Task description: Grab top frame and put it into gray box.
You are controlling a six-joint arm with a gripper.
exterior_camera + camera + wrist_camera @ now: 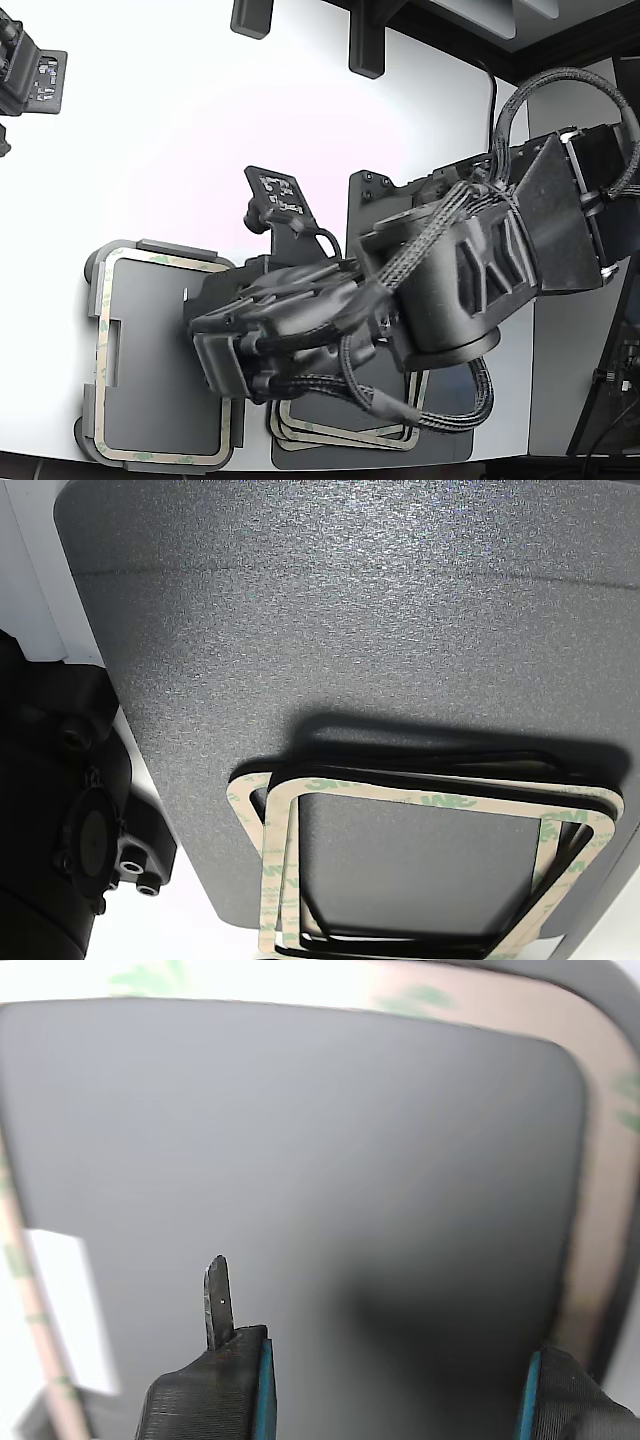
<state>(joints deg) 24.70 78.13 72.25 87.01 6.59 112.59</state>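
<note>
The gray box [150, 385] lies at the exterior view's lower left. A thin beige frame [98, 380] with faint green patches lies flat in it, along its rim. In the wrist view the frame [600, 1170] borders the box's gray floor [300, 1140]. My gripper [225, 350] hovers over the box's side nearest the arm. In the wrist view the gripper [385, 1345] is open and empty, its fingertips [217, 1295] just above the floor, apart from the frame.
Several like frames [345, 432] lie stacked on a darker gray mat [455, 445] to the right of the box in the exterior view; the other view shows the stack [430, 800] and mat [350, 610]. Black fixtures [30, 75] stand at the table's far side.
</note>
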